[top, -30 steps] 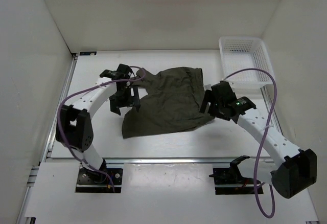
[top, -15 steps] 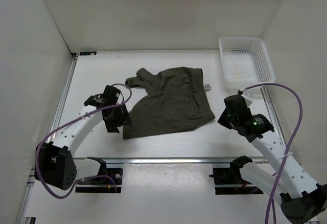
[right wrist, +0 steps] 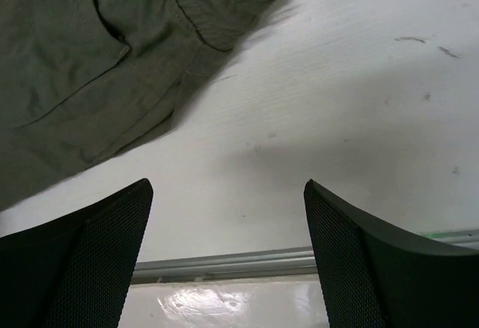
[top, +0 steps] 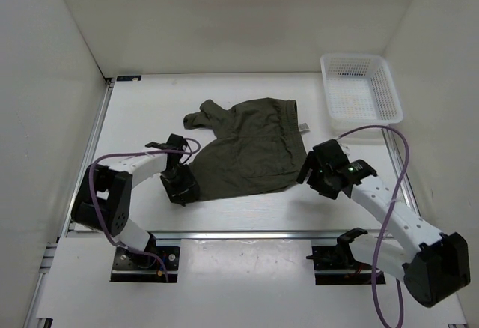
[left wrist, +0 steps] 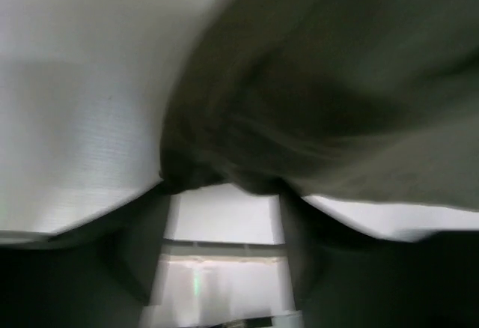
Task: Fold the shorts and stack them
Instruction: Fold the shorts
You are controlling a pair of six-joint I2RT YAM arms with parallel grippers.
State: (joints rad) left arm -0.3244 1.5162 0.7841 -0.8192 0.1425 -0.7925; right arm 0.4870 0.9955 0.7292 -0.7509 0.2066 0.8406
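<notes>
The dark olive shorts lie spread and wrinkled on the white table, waistband toward the right. My left gripper sits low at their near-left corner. In the blurred left wrist view the shorts fill the upper right, and the left gripper is open, the hem right at its fingertips and white table showing in the gap. My right gripper hovers just off the near-right corner. In the right wrist view it is open wide over bare table, the shorts lying ahead to its left.
A white mesh basket stands at the back right corner. A small pale tag lies beside the shorts' right edge. A metal rail runs along the table's front edge, and white walls close in the left, back and right.
My left arm has swung from the shorts' far-left side down to their near-left corner. My right arm drew back toward its base, then came forward again. The shorts' far-left part is still bunched.
</notes>
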